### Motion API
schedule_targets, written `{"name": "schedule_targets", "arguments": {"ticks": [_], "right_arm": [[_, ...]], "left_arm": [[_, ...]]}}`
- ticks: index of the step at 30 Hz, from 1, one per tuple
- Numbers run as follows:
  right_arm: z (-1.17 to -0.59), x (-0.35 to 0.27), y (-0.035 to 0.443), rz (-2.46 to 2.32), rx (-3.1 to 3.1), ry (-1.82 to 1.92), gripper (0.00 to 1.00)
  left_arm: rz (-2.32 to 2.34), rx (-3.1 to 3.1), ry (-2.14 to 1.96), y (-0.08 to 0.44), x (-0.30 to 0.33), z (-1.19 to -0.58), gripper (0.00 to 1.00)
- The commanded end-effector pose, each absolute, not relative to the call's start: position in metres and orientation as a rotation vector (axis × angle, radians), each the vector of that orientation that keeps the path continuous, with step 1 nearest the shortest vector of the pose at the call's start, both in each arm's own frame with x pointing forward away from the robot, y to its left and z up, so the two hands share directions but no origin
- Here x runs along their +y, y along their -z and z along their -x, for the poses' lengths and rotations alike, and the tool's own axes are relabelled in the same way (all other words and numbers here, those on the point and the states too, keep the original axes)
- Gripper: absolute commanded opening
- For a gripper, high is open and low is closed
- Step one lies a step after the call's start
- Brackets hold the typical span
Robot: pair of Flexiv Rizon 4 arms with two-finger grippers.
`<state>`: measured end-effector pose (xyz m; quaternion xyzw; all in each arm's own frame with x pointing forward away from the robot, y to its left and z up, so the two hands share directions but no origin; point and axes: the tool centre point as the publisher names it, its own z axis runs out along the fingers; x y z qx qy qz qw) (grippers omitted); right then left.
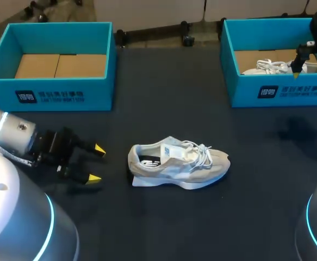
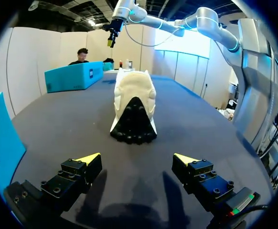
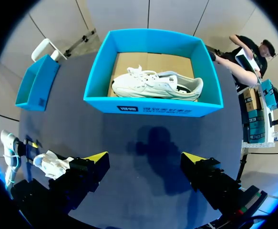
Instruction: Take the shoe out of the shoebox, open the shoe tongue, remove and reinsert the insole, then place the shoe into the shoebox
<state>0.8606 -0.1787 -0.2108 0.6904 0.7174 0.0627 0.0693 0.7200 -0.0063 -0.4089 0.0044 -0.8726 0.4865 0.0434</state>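
A grey-and-white shoe [image 1: 177, 163] lies upright on the dark table near the middle, toe to the right. My left gripper [image 1: 97, 163] stands open just left of its heel, apart from it. In the left wrist view the heel of the shoe [image 2: 133, 109] is straight ahead of the open left gripper [image 2: 138, 160]. A second white shoe [image 1: 267, 67] lies in the right blue shoebox [image 1: 280, 92]. My right gripper [image 1: 298, 58] hangs open above the table just in front of that box. In the right wrist view it [image 3: 145, 157] is high over the bare table in front of the boxed shoe [image 3: 155, 86], holding nothing.
An empty blue shoebox [image 1: 52, 95] with a cardboard floor stands at the back left, also seen in the right wrist view [image 3: 36, 83]. Bare table lies between the two boxes and in front of the shoe.
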Motion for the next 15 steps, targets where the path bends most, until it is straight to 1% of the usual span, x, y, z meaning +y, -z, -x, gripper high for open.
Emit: {"name": "schedule_targets", "arguments": {"ticks": [1, 10, 15], "right_arm": [[-0.86, -0.179, 0.211, -2.078, 2.159, -0.192, 1.0], [-0.86, -0.179, 0.211, -2.078, 2.159, -0.192, 1.0], [-0.86, -0.179, 0.211, -2.078, 2.159, -0.192, 1.0]], "left_arm": [[-0.017, -2.675, -1.487, 0.408, -0.006, -0.717, 1.0], [-0.017, -2.675, -1.487, 0.408, -0.006, -0.717, 1.0], [-0.067, -2.636, -1.573, 0.408, -0.018, -0.722, 1.0]]}}
